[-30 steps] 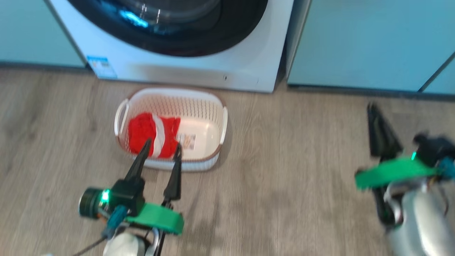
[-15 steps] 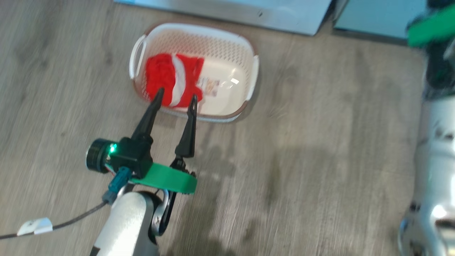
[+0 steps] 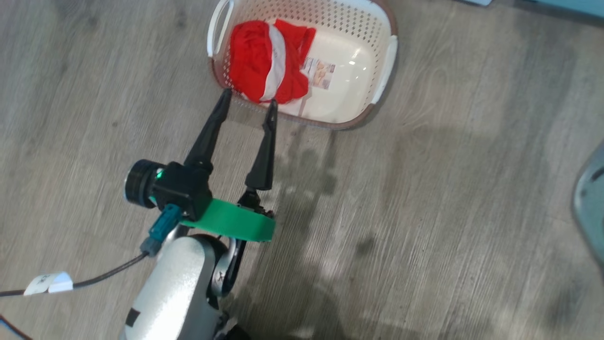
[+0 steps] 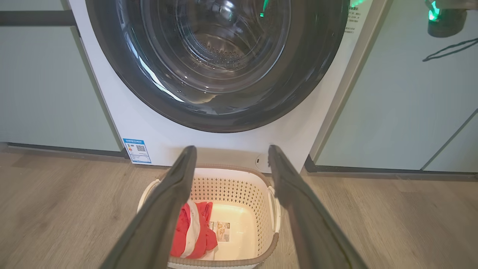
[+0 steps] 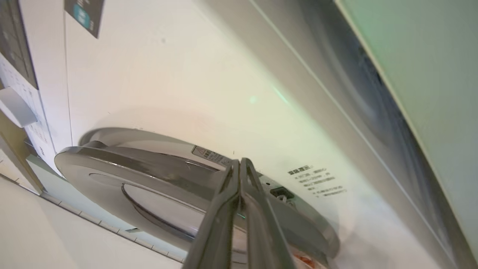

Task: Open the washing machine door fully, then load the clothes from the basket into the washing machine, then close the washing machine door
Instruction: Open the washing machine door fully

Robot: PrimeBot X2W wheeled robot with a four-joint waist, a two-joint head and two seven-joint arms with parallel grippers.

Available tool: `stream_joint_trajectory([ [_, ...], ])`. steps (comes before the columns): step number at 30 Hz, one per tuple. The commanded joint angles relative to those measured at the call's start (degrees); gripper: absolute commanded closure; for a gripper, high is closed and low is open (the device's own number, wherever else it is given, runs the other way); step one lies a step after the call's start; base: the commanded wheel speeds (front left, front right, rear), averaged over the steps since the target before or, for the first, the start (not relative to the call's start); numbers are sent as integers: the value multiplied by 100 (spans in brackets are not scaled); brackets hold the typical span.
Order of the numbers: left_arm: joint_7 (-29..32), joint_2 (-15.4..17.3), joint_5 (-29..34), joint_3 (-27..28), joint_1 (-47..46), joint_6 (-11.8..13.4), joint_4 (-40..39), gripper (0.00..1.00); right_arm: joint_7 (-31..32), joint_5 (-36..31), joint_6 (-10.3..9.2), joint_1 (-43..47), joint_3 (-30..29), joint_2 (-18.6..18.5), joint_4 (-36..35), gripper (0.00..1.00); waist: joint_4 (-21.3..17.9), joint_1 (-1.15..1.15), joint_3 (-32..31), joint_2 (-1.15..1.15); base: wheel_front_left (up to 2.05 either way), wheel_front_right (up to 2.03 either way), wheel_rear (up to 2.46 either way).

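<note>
The basket point(image 3: 350, 124) stands on the floor at the top of the head view, with red and white clothes point(image 3: 257, 56) heaped in its left half. My left gripper point(image 3: 249, 96) is open, its tips just short of the basket's near rim, nothing between them. In the left wrist view the left gripper point(image 4: 231, 147) frames the basket point(image 4: 209, 170), the clothes point(image 4: 190, 231), and the washing machine point(image 4: 112, 112) with its black-rimmed washing machine door point(image 4: 224, 116). My right gripper point(image 5: 239, 161) is shut and empty, tips at the edge of the door point(image 5: 149, 168); contact is unclear.
Pale teal cabinets point(image 4: 37, 93) flank the machine on both sides point(image 4: 392, 112). The wood floor point(image 3: 424, 212) spreads out right of the basket. A grey rounded part point(image 3: 590, 208) shows at the right edge. A cable with a white tag point(image 3: 47, 283) trails from my left arm.
The head camera has tilted down, so the basket sits higher and the machine has left that view. The right arm moved out of the head view. The left gripper stays open by the basket.
</note>
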Motion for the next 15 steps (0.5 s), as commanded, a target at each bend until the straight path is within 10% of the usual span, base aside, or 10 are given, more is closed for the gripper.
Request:
stream_joint_trajectory([
  [1,-55,54,-62,102,-57,42,-204,0,155,-86,42,-543,-43,104,117,100,97,-1,116,0,0,0,0],
  [15,-55,54,-234,-121,-89,145,-236,0,473,-764,42,-1862,-1053,-54,1651,100,379,-1,272,0,0,0,0],
])
